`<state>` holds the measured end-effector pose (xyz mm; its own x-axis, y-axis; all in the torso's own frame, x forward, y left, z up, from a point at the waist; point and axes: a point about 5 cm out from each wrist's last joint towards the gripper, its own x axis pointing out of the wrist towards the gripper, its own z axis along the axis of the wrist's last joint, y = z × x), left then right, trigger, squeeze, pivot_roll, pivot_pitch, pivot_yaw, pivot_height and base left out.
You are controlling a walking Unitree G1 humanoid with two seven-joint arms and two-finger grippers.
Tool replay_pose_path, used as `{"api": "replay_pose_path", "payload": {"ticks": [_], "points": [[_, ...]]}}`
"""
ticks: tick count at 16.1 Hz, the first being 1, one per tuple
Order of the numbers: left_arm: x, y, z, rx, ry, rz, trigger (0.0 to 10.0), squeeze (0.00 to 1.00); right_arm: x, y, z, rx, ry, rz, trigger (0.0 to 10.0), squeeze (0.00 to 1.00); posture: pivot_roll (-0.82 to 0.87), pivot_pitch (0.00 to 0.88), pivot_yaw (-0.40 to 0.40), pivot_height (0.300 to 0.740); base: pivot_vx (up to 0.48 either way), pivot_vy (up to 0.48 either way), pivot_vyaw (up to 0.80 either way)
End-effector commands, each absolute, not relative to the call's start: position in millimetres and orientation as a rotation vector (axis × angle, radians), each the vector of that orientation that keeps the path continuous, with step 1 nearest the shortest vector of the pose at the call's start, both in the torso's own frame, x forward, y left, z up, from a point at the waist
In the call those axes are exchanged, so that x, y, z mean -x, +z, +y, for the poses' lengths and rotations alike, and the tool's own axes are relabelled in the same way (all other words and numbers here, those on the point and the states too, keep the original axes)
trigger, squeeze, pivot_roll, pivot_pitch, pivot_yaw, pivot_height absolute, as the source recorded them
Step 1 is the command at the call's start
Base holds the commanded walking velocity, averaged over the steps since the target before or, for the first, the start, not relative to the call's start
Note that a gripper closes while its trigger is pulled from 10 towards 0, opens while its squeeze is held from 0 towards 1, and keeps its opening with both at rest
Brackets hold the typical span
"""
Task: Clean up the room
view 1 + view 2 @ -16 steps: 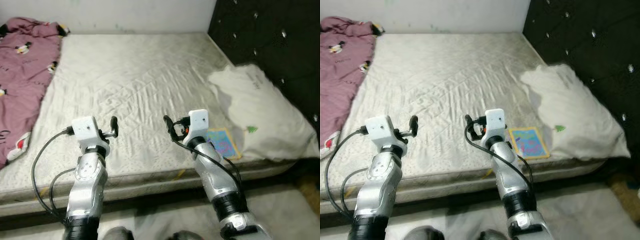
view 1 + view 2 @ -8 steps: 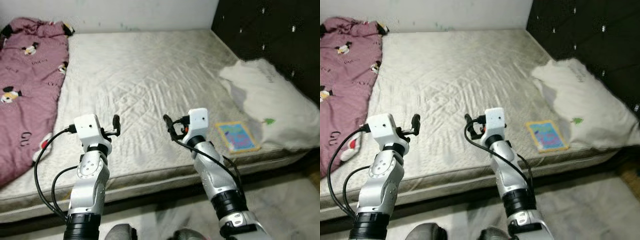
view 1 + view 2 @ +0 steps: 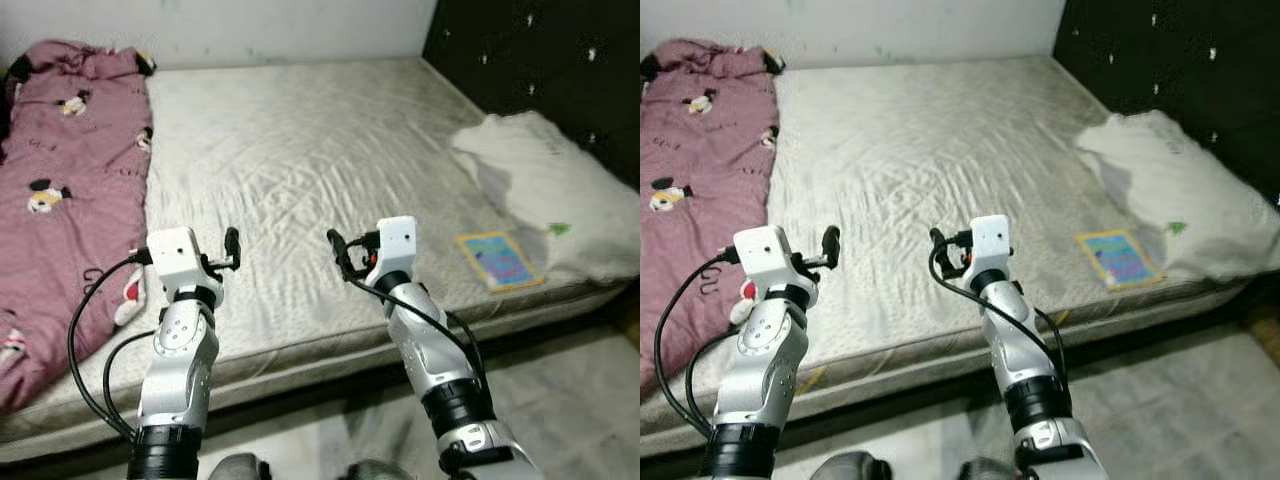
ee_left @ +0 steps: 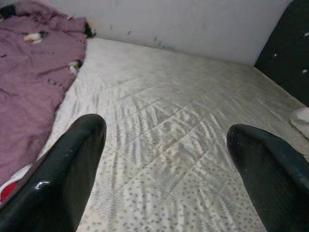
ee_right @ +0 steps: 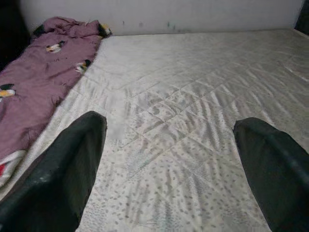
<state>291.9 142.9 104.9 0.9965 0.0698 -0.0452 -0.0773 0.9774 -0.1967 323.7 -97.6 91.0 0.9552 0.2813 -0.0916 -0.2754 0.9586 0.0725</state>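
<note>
One mattress (image 3: 300, 150), one maroon blanket (image 3: 60, 190), one pillow (image 3: 545, 190), one book (image 3: 498, 259).

Two silver arms reached over a bare quilted mattress (image 3: 300, 150), the left claw (image 3: 231, 247) and right claw (image 3: 334, 250) held above its near edge. A maroon cartoon-print blanket (image 3: 60, 200) lay along the left side; a white pillow (image 3: 545, 190) and a colourful booklet (image 3: 498, 259) lay at the right, beside a dark tufted headboard (image 3: 540, 60).

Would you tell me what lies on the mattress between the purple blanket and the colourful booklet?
Only bare quilted mattress lies between the purple blanket and the colourful booklet, as the left eye view shows; the left gripper and right gripper hover open over its near edge.
</note>
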Motion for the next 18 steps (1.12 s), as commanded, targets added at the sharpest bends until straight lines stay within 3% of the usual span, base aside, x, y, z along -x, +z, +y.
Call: {"api": "replay_pose_path", "payload": {"ticks": [1, 9, 18], "points": [[-292.0, 108.7, 139.7, 0.183, 0.052, 0.012, 10.0, 0.0, -324.6, 90.5, -101.5, -0.062, 0.263, 0.106, 10.0, 0.0, 0.07, 0.02, -0.037, 0.74, 0.0, 0.0, 0.0], [-290.4, 113.7, 135.8, 0.242, -0.023, -0.019, 10.0, 0.0, -326.5, 91.5, -98.9, -0.046, 0.274, 0.099, 10.0, 0.0, 0.08, 0.012, -0.038, 0.74, 0.0, 0.0, 0.0], [-290.9, 114.2, 134.5, 0.246, -0.044, -0.021, 10.0, 0.0, -327.7, 91.6, -98.7, -0.043, 0.275, 0.097, 10.0, 0.0, 0.08, 0.004, -0.039, 0.74, 0.29, 0.0, 0.0]]}}
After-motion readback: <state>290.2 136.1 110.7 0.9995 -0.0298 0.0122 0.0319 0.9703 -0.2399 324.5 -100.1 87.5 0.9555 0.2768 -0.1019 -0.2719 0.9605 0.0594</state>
